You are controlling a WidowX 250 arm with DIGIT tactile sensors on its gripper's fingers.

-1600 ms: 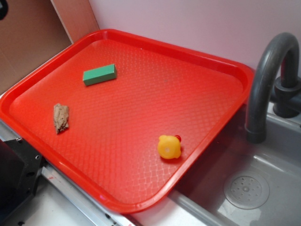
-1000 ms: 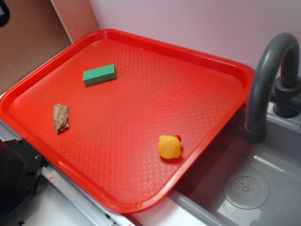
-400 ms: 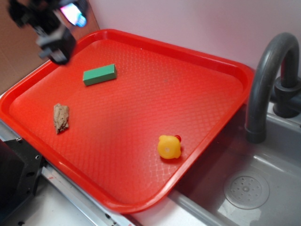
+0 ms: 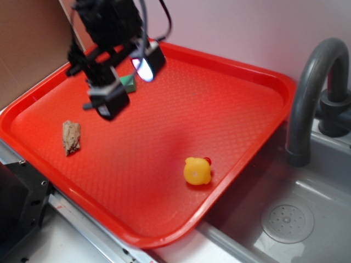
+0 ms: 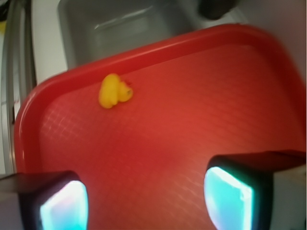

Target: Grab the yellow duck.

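The yellow duck [image 4: 197,171] rests on the red tray [image 4: 258,76] near the tray's front right edge, a tiny red part on its far side. In the wrist view the yellow duck [image 5: 114,90] lies far ahead, close to the tray's rim [image 5: 29,100]. My gripper [image 4: 130,82] hangs above the tray's back left part, well away from the duck. It is open, its two fingers wide apart with only bare tray between them; the gripper [image 5: 146,199] shows glowing cyan pads at the bottom of the wrist view.
A green block [image 4: 129,81] lies partly hidden behind the gripper. A brown rough lump [image 4: 71,136] sits at the tray's left. Right of the tray are a grey sink [image 4: 285,219] and a dark faucet [image 4: 307,93]. A brown panel stands at the back left.
The arm has come into view from the upper left and moved right and down over the tray, now covering part of the green block. The duck has not moved.
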